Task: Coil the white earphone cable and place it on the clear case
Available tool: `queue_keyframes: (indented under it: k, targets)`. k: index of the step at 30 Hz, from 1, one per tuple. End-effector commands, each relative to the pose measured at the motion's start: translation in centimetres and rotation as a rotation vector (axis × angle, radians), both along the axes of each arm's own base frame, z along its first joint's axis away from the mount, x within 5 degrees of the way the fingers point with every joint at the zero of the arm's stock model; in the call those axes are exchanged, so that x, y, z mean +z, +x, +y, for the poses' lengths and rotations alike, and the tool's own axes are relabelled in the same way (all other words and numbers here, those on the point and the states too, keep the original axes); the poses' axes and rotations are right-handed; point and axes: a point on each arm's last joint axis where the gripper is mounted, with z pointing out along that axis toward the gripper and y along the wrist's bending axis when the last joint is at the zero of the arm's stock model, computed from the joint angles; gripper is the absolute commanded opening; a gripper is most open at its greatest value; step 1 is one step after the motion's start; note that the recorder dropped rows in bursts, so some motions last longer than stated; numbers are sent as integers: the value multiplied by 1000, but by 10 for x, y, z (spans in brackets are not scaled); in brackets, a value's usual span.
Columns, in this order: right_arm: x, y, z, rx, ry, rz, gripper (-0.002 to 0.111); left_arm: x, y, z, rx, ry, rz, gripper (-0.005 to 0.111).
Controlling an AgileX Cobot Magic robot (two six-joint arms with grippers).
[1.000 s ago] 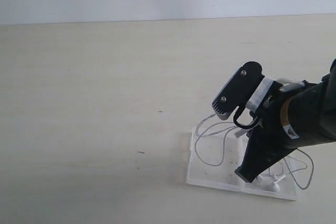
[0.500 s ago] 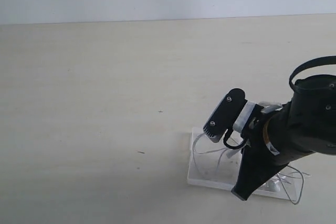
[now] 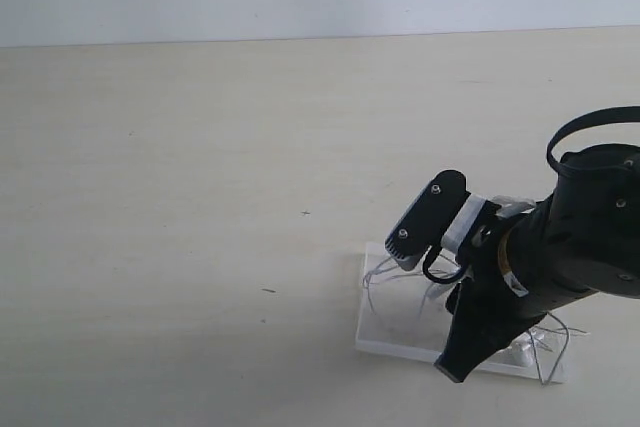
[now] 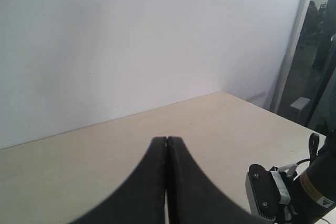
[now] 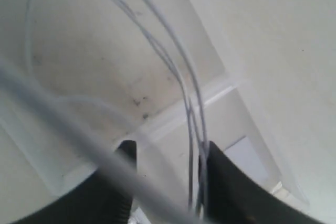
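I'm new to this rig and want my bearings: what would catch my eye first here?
The bulky black right arm, low on the right of the exterior view, bends over the clear case, where the white earphone cable lies in loose loops. Its wrist view shows the right claw open, cable strands between its jaws. The left claw is shut above the table.

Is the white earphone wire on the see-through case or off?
On it: loops of the white earphone cable lie over the clear case; the right arm hides part.
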Motion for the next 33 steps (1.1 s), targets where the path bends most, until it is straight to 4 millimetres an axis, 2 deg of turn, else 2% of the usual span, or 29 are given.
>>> queue_keyframes:
  k: [1,5,10,16,21,28,33]
  targets:
    - [1,-1,-1,-12,3,4,55,0,-1,0,0,-7,2,0]
    - [7,-2,-3,-20,13,-9,66,0,-1,0,0,-7,2,0]
    - [19,-4,-5,-23,29,-27,72,0,-1,0,0,-7,2,0]
    - [27,-13,-3,4,79,21,72,-1,-1,0,0,-6,4,0]
    - [26,-20,0,31,116,97,72,-1,-1,0,0,-6,4,0]
    - [27,-21,0,9,100,133,72,-1,-1,0,-4,-6,4,0]
    - [40,-14,6,6,99,131,72,-1,-1,0,-4,-8,5,0]
